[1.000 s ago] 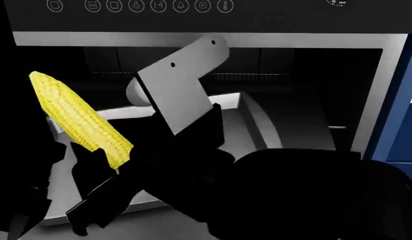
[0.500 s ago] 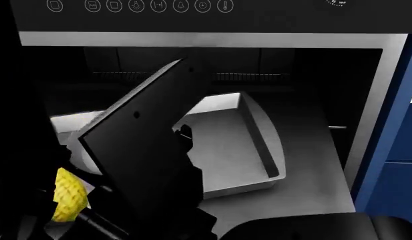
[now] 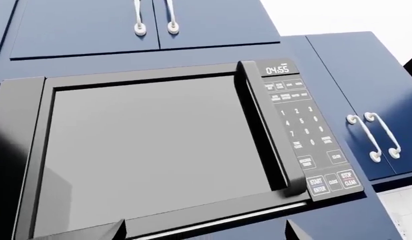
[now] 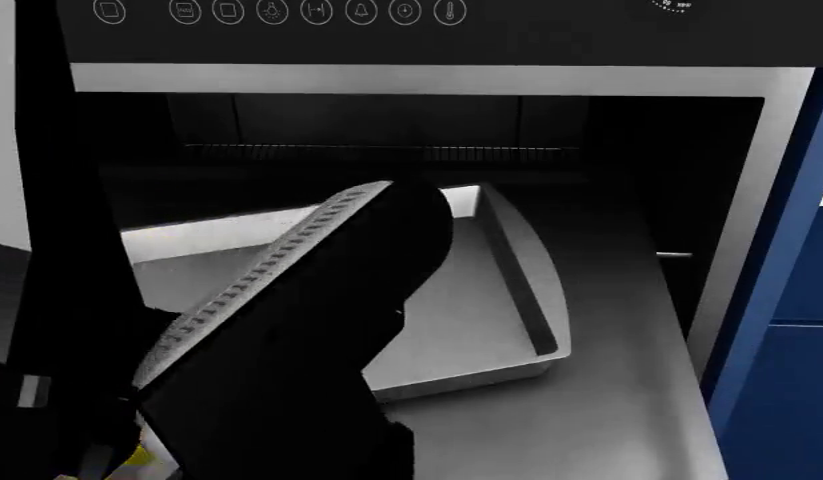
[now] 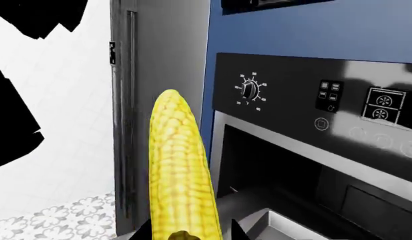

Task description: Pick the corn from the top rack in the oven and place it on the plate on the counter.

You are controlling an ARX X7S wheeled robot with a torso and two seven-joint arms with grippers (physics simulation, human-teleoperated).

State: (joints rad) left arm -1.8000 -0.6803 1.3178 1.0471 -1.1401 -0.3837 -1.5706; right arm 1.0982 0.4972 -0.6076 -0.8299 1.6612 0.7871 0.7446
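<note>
One corn (image 5: 179, 170) stands clamped in the right gripper (image 5: 185, 231), clear of the oven (image 5: 306, 150), whose cavity holds a grey baking tray (image 4: 518, 300). Only a yellow sliver shows low in the head view. Whether the left gripper's jaws are wide or narrow cannot be told; its camera faces a microwave (image 3: 159, 150).

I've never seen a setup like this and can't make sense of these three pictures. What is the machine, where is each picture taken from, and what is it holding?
It is a simulated two-armed robot on wheels. One picture looks down from its head: a dark arm crosses the open oven, where a grey baking tray sits. The other two come from cameras near each arm's jaws. The right one shows the yellow corn held in the right gripper, outside the oven. The left one faces a microwave among blue cabinets; its jaws barely show.
</note>
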